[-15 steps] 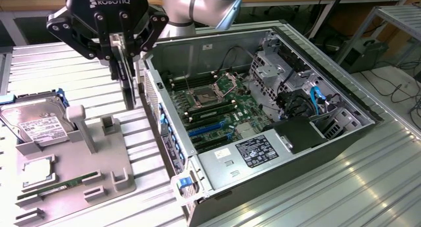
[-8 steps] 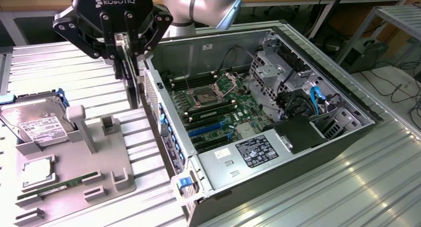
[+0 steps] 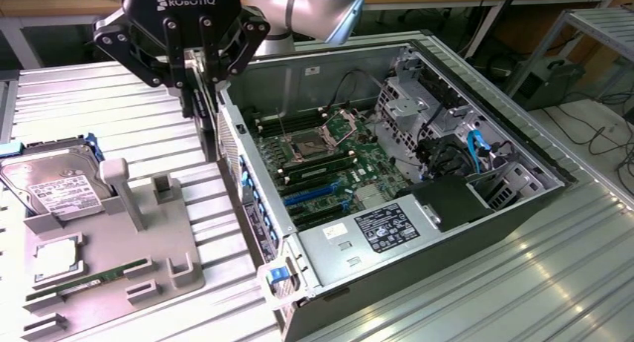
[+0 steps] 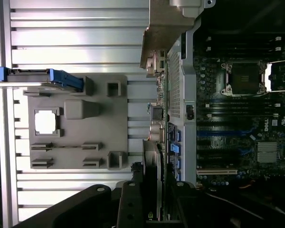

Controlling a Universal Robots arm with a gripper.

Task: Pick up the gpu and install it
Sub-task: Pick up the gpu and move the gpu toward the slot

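The place was a robotics lab or workshop. A silver jointed robot arm (image 3: pixel 322 12) with a black gripper (image 3: pixel 201 90) hung over a ribbed aluminium bench (image 3: pixel 554 283). On the bench an open black computer tower (image 3: pixel 446 268) lay on its side beside a grey moulded parts fixture (image 3: pixel 148 260). Beyond the bench's far edge stood wooden desks (image 3: pixel 59 4) and a grey metal rack (image 3: pixel 595 19), with loose black cables (image 3: pixel 599 134) on the floor.
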